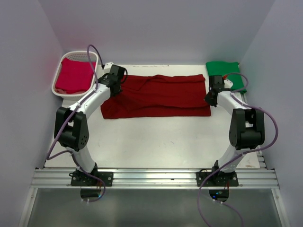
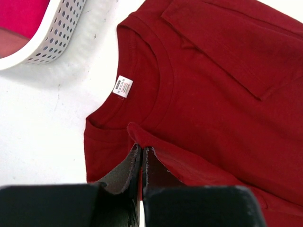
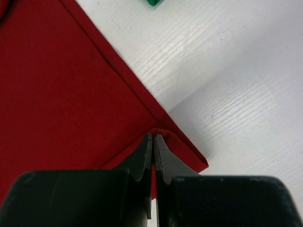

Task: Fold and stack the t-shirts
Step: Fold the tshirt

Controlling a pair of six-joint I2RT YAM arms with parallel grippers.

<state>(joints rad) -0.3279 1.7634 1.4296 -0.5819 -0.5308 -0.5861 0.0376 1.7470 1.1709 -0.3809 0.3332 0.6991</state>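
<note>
The dark maroon t-shirt (image 1: pixel 156 96) lies spread sideways across the middle of the table, its collar to the left. My left gripper (image 1: pixel 115 87) is shut on a raised pinch of the maroon t-shirt (image 2: pixel 203 94) beside the collar and its white label (image 2: pixel 123 86). My right gripper (image 1: pixel 210 100) is shut on the hem corner of the maroon t-shirt (image 3: pixel 71 85) at the right end. The bright green t-shirt (image 1: pixel 225 72) lies folded at the back right. The pinkish crimson t-shirt (image 1: pixel 74 75) sits in the basket.
The white lattice basket (image 1: pixel 93 59) stands at the back left, and its wall shows in the left wrist view (image 2: pixel 54 30). A green corner (image 3: pixel 154 2) shows at the top of the right wrist view. White tabletop (image 1: pixel 156 142) lies in front of the shirt.
</note>
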